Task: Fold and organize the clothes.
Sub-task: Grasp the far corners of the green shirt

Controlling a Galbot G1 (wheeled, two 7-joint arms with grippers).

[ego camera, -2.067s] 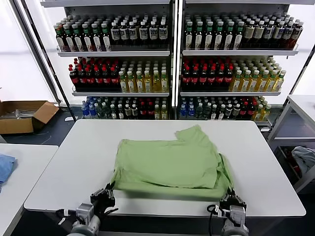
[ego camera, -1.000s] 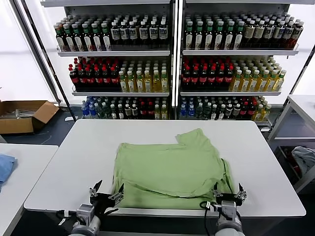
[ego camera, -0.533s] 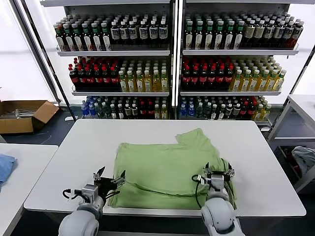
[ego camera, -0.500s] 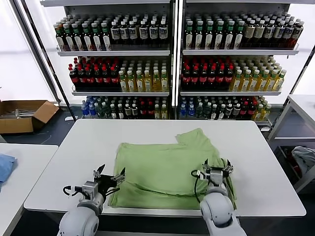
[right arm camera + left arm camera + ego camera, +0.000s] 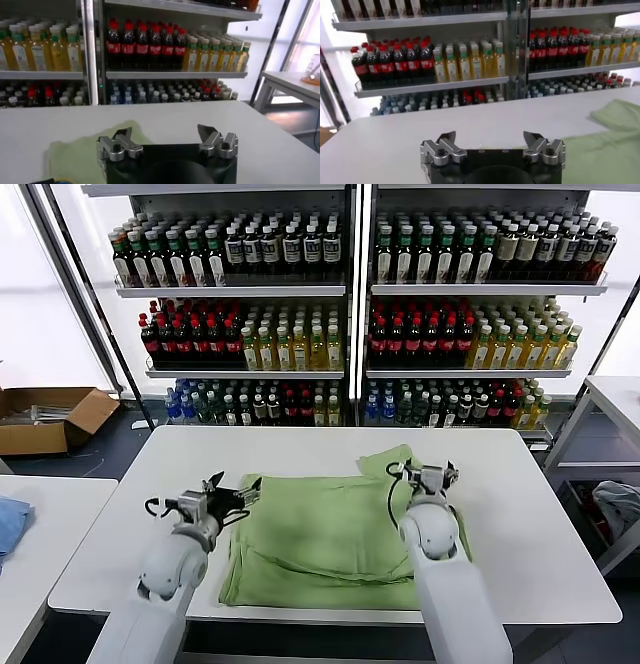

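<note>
- The light green shirt [image 5: 335, 534] is seen lying flat on the white counter [image 5: 520, 484], a little nearer the front edge, with one sleeve [image 5: 385, 461] sticking out toward the shelves of bottles [image 5: 300, 344].
- The shirt is already folded partly over itself, and a crease is seen running across the front part.
- The left gripper [image 5: 232, 496] is held at the shirt's far left corner, and its fingers [image 5: 445, 142] are spread wide with nothing in them.
- The right gripper [image 5: 427, 476] is held beside the sleeve at the far right side, and its fingers [image 5: 120, 137] are also spread wide and empty.
- The shirt is judged to be light, soft and floppy, so it is likely to sag and bunch when lifted.
- It is best taken by its edges or corners, pinched through all layers, one corner for each gripper.
- If only the top layer is pinched, the fold may well come undone.
- The smooth counter may let the cloth slide when it is pulled.
</note>
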